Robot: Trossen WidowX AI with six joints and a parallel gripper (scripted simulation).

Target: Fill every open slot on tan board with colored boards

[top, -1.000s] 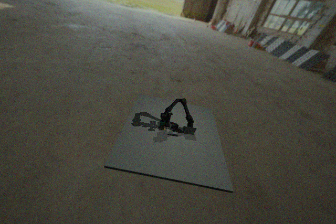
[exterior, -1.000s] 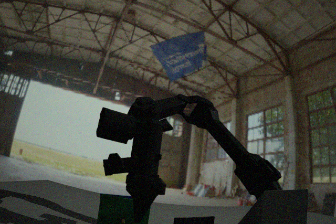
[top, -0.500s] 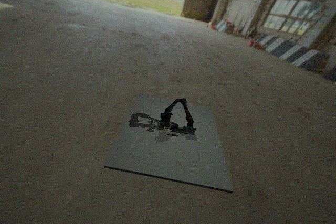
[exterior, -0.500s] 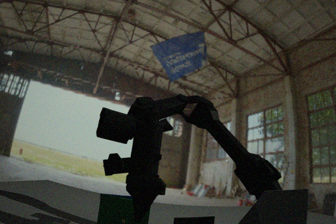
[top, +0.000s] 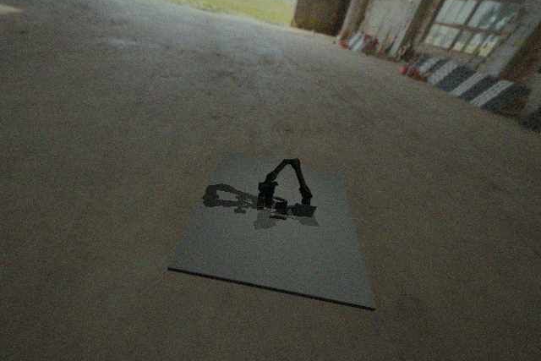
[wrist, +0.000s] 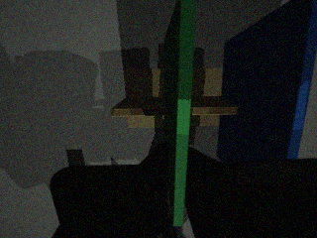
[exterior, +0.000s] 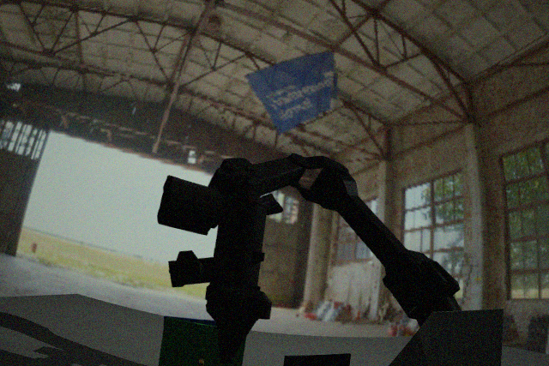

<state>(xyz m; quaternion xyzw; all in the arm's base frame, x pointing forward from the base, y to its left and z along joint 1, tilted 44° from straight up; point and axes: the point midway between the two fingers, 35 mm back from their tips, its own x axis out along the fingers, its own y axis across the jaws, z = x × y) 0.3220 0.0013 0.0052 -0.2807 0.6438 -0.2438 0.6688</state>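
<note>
End effector [exterior: 231,359] [wrist: 169,146] nearly closed, gripping upright green board [exterior: 188,340] [wrist: 183,119], crosswise to tan board [wrist: 214,110]

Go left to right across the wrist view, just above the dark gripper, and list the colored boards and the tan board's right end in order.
green board, tan board's right end, blue board
</note>
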